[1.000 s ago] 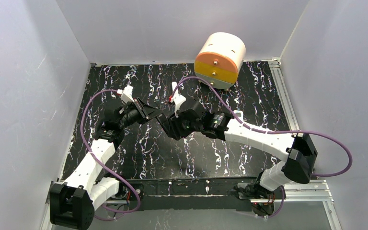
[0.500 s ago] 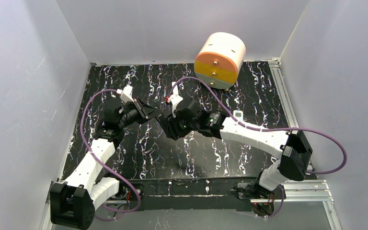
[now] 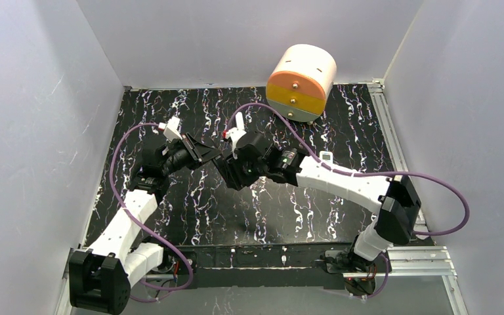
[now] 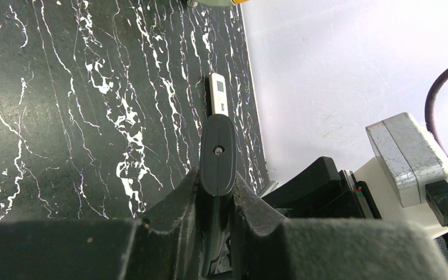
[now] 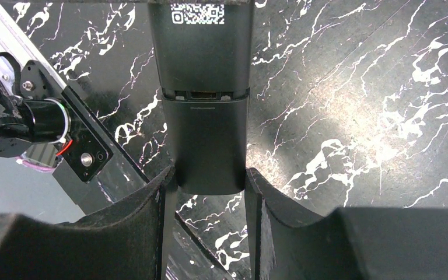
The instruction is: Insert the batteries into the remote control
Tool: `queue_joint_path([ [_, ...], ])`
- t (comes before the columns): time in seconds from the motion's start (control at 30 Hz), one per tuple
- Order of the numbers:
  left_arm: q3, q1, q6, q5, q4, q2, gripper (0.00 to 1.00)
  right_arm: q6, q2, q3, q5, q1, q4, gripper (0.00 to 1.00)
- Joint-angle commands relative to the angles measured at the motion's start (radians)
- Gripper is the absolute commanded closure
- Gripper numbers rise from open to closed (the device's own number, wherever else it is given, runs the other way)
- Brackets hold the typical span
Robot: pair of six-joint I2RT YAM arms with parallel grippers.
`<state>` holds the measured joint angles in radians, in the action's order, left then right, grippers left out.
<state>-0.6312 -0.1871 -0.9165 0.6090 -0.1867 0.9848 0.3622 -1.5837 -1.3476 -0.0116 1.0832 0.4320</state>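
Both my left gripper [image 4: 217,181] and right gripper [image 5: 207,175] clamp the black remote [image 5: 201,52]; the right has crept leftward, probably sliding its cover [image 5: 205,146].

Only marking I could spot was a white QR code [image 5: 200,13] on the black remote [image 5: 205,140]; no readable words anywhere.

Cream-and-orange drum [image 3: 300,82] at back of marbled table [image 3: 190,203]; narrow white stick [image 3: 326,157] near back edge; slim black remote [image 5: 207,134].

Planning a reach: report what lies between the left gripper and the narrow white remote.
The right gripper and its arm fill that stretch, seen in the top view.
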Motion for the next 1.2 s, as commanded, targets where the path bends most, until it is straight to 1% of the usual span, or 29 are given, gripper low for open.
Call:
queue_joint_path([
  [0.0, -0.042, -0.008, -0.086, 0.081, -0.031, -0.023, 1.00, -0.010, -0.040, -0.071, 0.004, 0.009, -0.006, 0.55],
  [0.23, -0.039, -0.008, -0.125, 0.113, -0.037, -0.015, 1.00, -0.015, -0.088, -0.131, 0.004, 0.009, 0.043, 0.54],
  [0.5, -0.023, -0.008, -0.217, 0.129, -0.037, 0.007, 1.00, -0.007, -0.131, -0.198, -0.020, 0.009, 0.095, 0.51],
  [0.67, -0.017, -0.008, -0.233, 0.147, -0.037, 0.015, 1.00, -0.004, -0.154, -0.228, -0.028, 0.009, 0.112, 0.51],
  [0.9, -0.005, -0.007, -0.287, 0.206, -0.059, 0.027, 1.00, -0.013, -0.178, -0.263, 0.004, 0.009, 0.121, 0.49],
  [1.07, -0.012, -0.008, -0.249, 0.218, -0.062, 0.015, 1.00, -0.026, -0.191, -0.294, 0.090, 0.008, 0.157, 0.49],
  [1.17, -0.015, -0.006, -0.218, 0.223, -0.062, 0.014, 1.00, -0.017, -0.181, -0.294, 0.103, -0.001, 0.174, 0.50],
])
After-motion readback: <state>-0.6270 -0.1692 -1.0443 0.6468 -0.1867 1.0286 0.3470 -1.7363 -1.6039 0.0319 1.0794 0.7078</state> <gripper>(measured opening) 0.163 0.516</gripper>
